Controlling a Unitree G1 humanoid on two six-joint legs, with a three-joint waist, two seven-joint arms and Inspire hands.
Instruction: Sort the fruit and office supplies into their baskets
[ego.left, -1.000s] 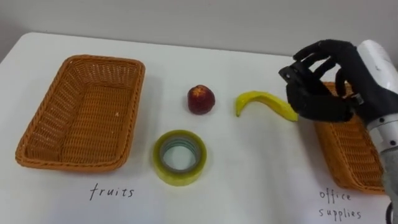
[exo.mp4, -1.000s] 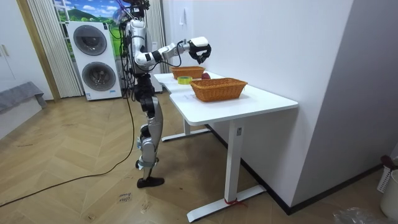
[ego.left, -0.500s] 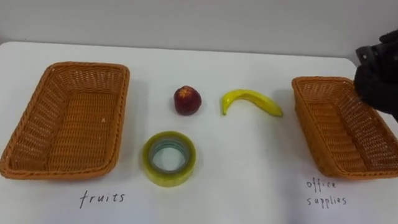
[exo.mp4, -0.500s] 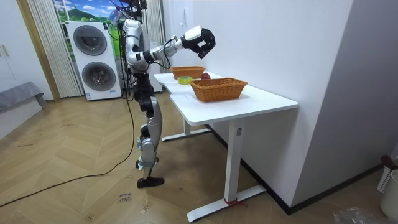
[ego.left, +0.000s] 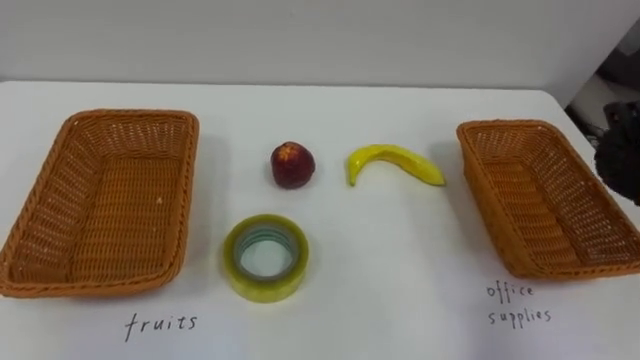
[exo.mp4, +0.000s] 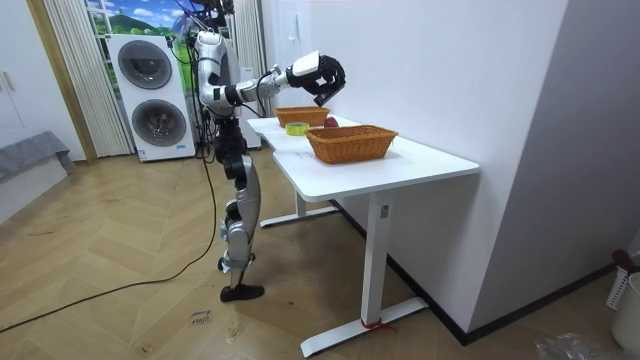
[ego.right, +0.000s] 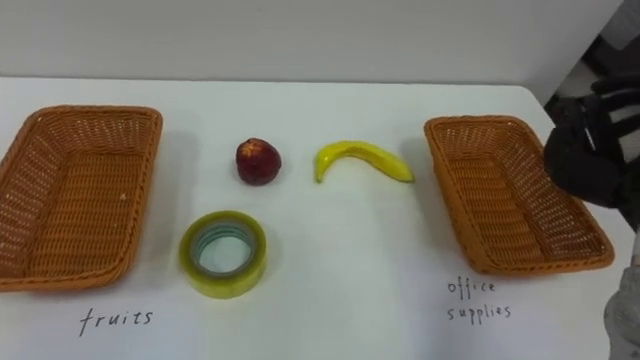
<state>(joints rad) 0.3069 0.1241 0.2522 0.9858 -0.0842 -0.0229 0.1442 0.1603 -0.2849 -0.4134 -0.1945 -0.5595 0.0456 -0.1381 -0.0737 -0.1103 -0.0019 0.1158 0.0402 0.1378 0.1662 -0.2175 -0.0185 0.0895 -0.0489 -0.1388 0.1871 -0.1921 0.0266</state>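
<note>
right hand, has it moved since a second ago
Yes. The right hand has drawn to the robot's right, from beside the banana at the right basket's inner rim to over its outer rim.

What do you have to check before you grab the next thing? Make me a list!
1. Fruits basket empty and ready: ok.
2. Office supplies basket empty and ready: ok.
3. Banana and apple lying apart, nothing on top: ok.
4. Tape roll lying flat, on its own: ok.
5. Right hand raised clear of all three things: ok.
6. Everything sorted: not ok, nothing is in a basket yet.
</note>
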